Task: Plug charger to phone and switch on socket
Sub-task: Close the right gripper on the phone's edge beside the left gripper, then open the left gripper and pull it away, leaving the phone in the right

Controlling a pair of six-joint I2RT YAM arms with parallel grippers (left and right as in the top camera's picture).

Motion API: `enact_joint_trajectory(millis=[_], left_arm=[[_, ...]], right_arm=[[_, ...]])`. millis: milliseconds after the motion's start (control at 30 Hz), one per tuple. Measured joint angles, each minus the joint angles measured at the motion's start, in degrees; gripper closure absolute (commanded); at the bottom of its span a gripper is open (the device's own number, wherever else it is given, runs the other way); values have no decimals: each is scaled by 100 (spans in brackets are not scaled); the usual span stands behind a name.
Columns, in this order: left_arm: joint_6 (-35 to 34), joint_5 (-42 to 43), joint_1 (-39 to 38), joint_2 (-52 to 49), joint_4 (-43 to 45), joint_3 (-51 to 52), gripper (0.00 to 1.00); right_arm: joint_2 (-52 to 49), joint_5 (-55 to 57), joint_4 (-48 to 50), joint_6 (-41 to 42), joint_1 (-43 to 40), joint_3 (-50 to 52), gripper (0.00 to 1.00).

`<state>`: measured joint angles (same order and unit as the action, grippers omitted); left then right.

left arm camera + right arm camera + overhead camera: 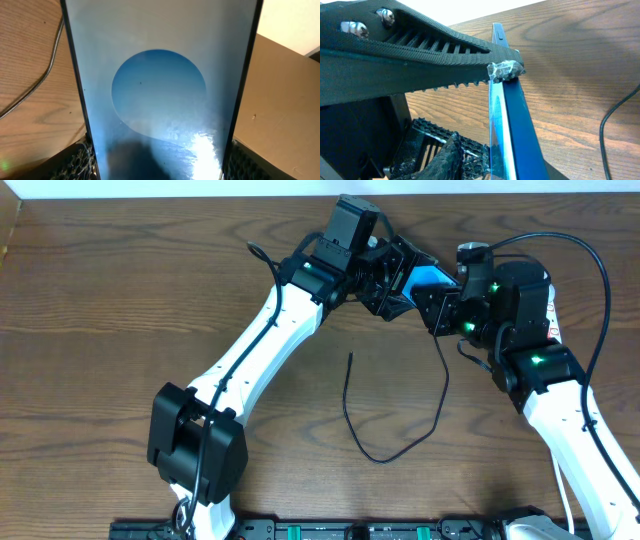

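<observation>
My left pincer [159,162] holds the phone [160,75] by its two long sides. My right pincer [481,107] is at its thin edge, top finger touching; I cannot tell if it grips. Both arms reach in and meet far back. The charger [395,442] lies on the desk [120,300], its tip apart from the phone

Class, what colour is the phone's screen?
Pale grey-white with a blue circle; the phone shows best in the left wrist view.
</observation>
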<state>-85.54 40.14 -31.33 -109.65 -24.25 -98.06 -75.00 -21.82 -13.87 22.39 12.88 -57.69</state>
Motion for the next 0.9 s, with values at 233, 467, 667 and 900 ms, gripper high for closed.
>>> enact_joint_trajectory(millis=[233, 467, 667, 900], left_arm=[[0, -2, 0, 0, 2, 0, 93], [0, -2, 11, 0, 13, 0, 93], [0, -2, 11, 0, 7, 0, 72], [35, 28, 44, 0, 24, 0, 6]], right_arm=[[-2, 48, -2, -11, 0, 0, 87], [-26, 177, -24, 109, -33, 0, 99], [-28, 179, -28, 107, -33, 0, 99], [-28, 146, -26, 85, -94, 0, 99]])
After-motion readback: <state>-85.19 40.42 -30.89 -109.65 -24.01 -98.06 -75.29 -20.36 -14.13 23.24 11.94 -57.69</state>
